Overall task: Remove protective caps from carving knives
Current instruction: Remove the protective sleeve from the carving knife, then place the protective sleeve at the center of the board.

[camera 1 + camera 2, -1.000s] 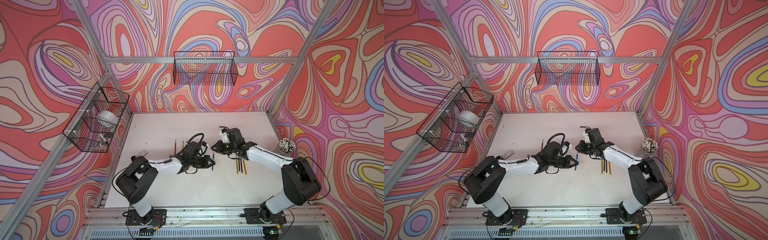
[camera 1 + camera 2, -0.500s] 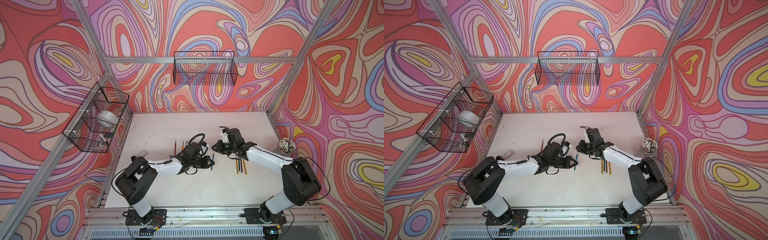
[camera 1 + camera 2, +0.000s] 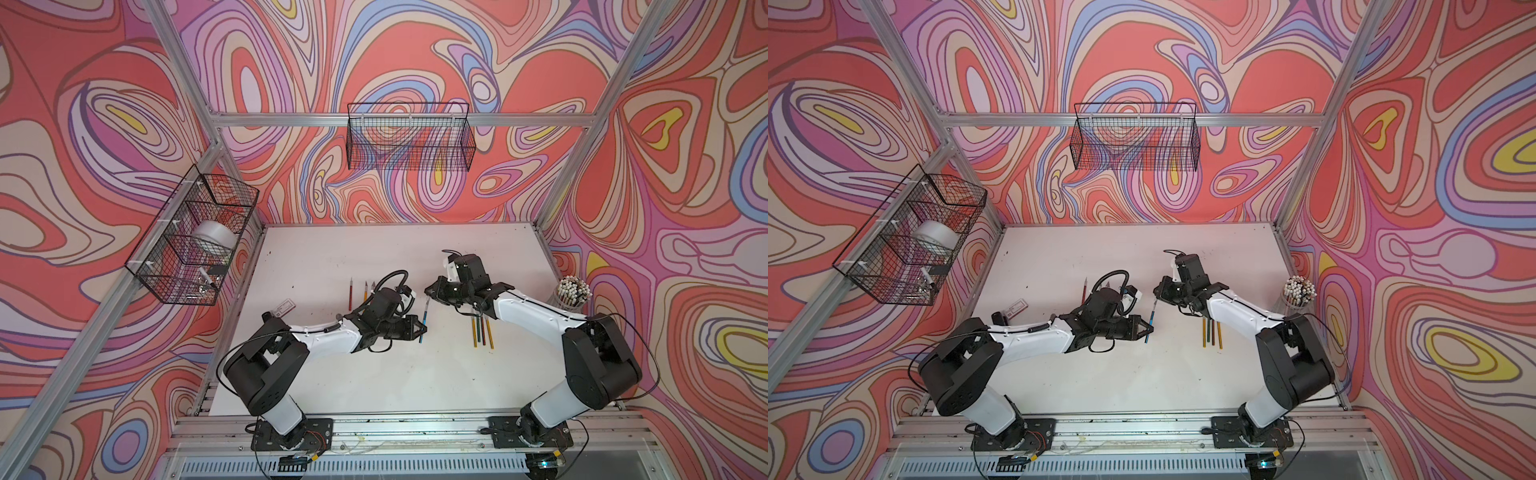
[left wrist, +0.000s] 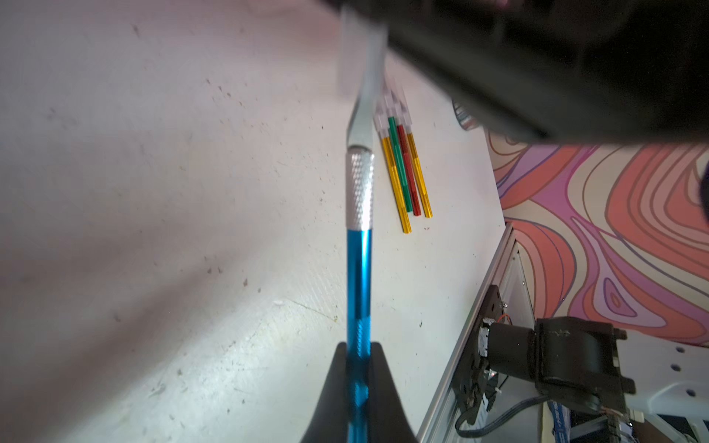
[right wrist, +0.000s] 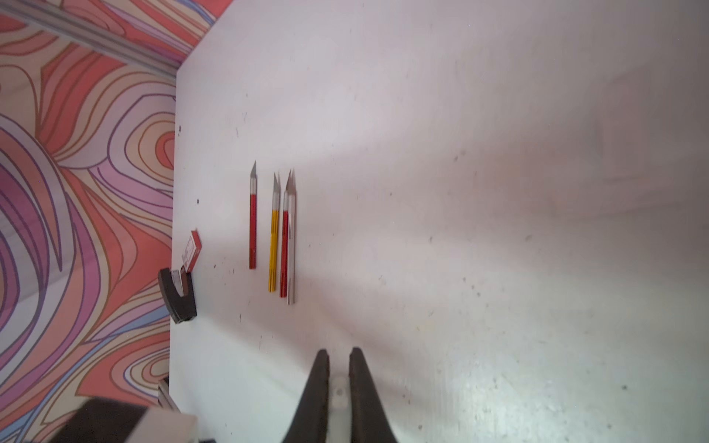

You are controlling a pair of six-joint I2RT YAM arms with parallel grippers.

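One blue knife (image 3: 424,321) was held over the middle of the table (image 3: 374,374). The left fingers (image 3: 418,329) came in from 9 o'clock and were clenched low on its handle. The knife's long axis ran close to the 6-to-12 line, with the blade end toward 12 and leaning slightly to 1. The right fingers (image 3: 430,292) reached in from 3 o'clock and were pinched on the whitish cap (image 5: 339,395) at that far end, so the cap lay toward 12 from the left fingers' hold.

In the left wrist view, part of the silver blade (image 4: 362,115) showed between the knurled collar and the blurred cap. Whether the tip was free could not be told. The pull should likely follow the axis toward 12.

Four capped knives (image 4: 406,176) lay at 4 o'clock and four bare knives (image 5: 274,230) at 10.
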